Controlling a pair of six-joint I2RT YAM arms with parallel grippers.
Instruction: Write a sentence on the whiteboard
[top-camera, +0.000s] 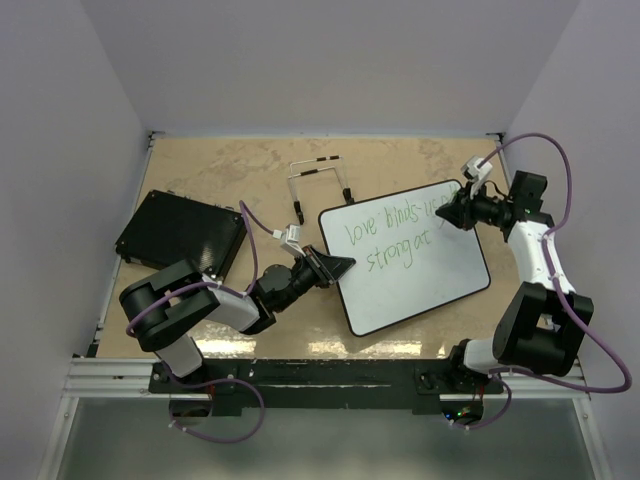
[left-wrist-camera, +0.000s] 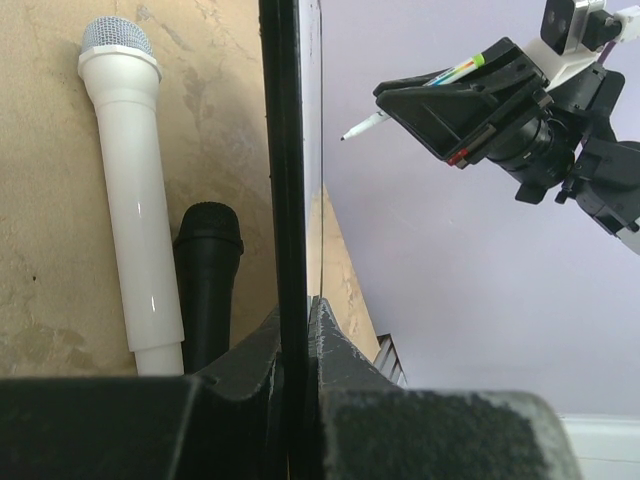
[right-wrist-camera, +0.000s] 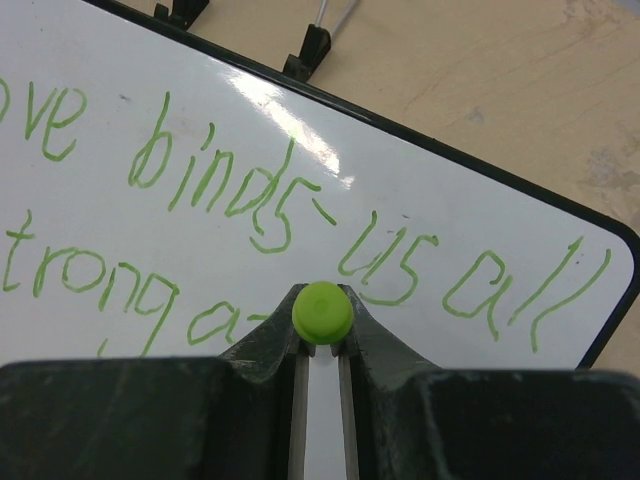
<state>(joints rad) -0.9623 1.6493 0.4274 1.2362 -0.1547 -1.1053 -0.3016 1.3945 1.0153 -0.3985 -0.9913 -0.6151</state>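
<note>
Over on the far left the black textured pad (top-camera: 180, 232) is sitting on the tan table (top-camera: 240, 165), well apart from the whiteboard (top-camera: 425, 285). Next over, the left gripper (top-camera: 335, 268) is reaching in at the board's left edge, and its fingers are pinching the black frame. The left wrist view is showing that frame running straight between them. That same view is also showing a white microphone (left-wrist-camera: 130, 200) and a black microphone (left-wrist-camera: 208, 270) lying side by side on the table just beside the frame, heads pointing the same way. Just beyond the board's far-left corner a bent wire stand (top-camera: 318, 180) is lying on the table. The whiteboard itself is being held up middle-right above the table, turned at an angle, and the sentence (top-camera: 390, 238) is running across it in thin green handwriting: "love binds us all" on top, something like "strong a" underneath, last letters hard to read. The right gripper (top-camera: 458, 212) is hovering over the board's upper right corner, fingers squeezing a green-capped marker (right-wrist-camera: 322, 312) — its tip is pointing at the board's face and looking just off the surface, though that's hard to call.
</note>
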